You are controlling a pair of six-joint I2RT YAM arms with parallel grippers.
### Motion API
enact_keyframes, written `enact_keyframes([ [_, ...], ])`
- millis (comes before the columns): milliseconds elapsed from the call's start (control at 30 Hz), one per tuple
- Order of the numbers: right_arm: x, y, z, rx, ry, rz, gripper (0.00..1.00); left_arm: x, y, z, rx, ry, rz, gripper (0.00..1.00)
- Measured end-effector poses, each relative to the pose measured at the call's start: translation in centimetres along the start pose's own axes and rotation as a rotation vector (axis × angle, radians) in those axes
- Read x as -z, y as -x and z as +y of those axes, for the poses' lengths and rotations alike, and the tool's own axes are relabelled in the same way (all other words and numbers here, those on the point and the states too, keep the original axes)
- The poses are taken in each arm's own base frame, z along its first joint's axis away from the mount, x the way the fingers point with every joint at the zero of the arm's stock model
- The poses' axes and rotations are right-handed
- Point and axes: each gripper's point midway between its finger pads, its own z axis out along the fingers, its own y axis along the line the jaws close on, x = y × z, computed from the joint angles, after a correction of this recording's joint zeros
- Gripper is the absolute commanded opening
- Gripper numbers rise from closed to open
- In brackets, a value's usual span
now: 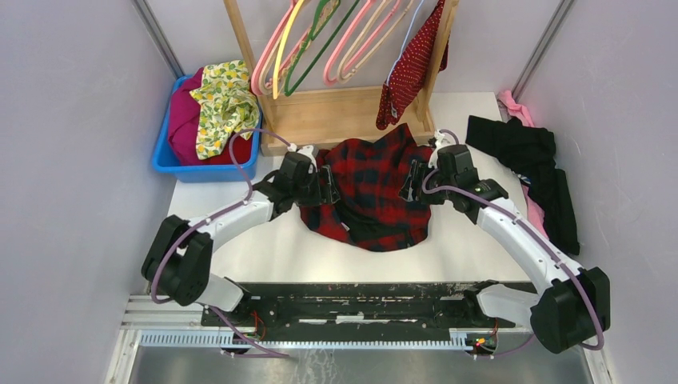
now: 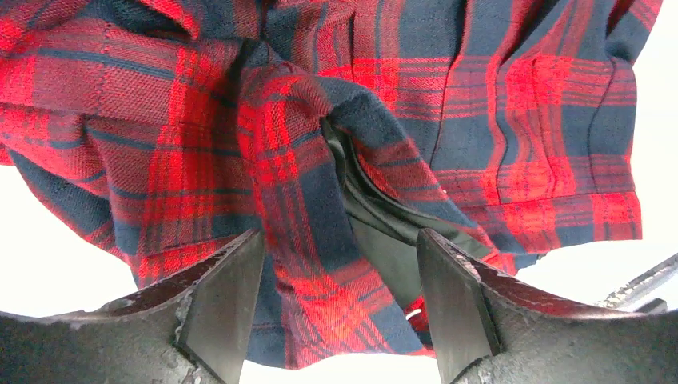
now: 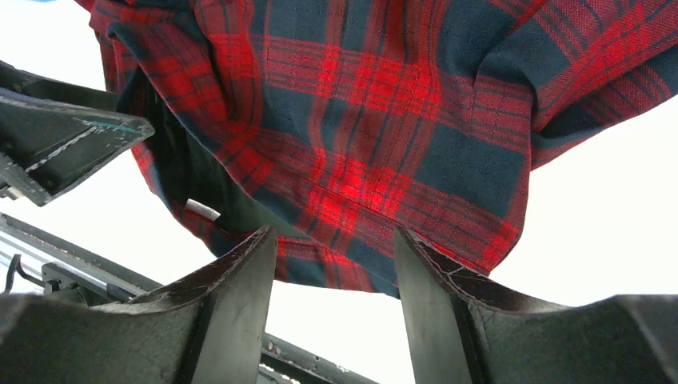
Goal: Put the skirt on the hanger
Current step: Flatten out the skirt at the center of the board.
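Observation:
The dark-red polka-dot skirt (image 1: 412,68) hangs from the wooden rack at the back, on the thin pale hanger (image 1: 405,36); how it sits on the wire I cannot make out. Neither gripper is near it. Both are down at a red-and-black plaid garment (image 1: 372,188) crumpled on the table. My left gripper (image 1: 329,188) (image 2: 340,240) is open at its left edge, with a plaid fold (image 2: 320,264) lying loosely between the spread fingers. On the opposite edge my right gripper (image 1: 413,180) (image 3: 334,236) stands open; the plaid hem (image 3: 344,264) lies just past its fingertips.
A wooden rack (image 1: 328,116) carries pink hangers (image 1: 352,40) and a green one (image 1: 320,48). A blue bin (image 1: 164,156) at the back left holds magenta and lemon-print cloths (image 1: 220,104). Black clothing (image 1: 532,172) and a pink piece (image 1: 512,104) lie along the right edge.

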Motion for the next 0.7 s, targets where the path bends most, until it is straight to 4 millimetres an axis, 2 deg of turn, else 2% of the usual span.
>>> enact_keyframes([
  [67, 0.0, -0.2, 0.0, 0.002, 0.002, 0.004, 0.61, -0.7, -0.4, -0.1, -0.012, 0.012, 0.014, 0.68],
  [100, 0.0, -0.3, 0.0, 0.002, 0.003, 0.006, 0.61, -1.0, -0.5, 0.0, -0.014, 0.022, 0.019, 0.60],
  [267, -0.1, -1.0, -0.2, 0.007, 0.011, 0.024, 0.61, -1.6, -0.8, 0.9, -0.027, 0.080, 0.016, 0.35],
  [333, -0.1, -1.4, -0.3, 0.006, 0.011, 0.029, 0.61, -1.6, -0.7, 1.3, -0.030, 0.104, 0.011, 0.21],
  [500, 0.1, -1.6, -0.2, 0.007, 0.023, 0.029, 0.61, -0.6, -0.3, 1.5, -0.038, 0.134, -0.013, 0.16],
  [600, 0.5, -1.5, 0.1, 0.009, 0.036, 0.019, 0.61, 0.9, 0.1, 0.3, -0.053, 0.100, -0.051, 0.16],
  [700, 0.9, -1.2, 0.3, 0.013, 0.047, 0.004, 0.61, 2.6, -0.5, -1.3, -0.083, 0.046, -0.084, 0.17],
])
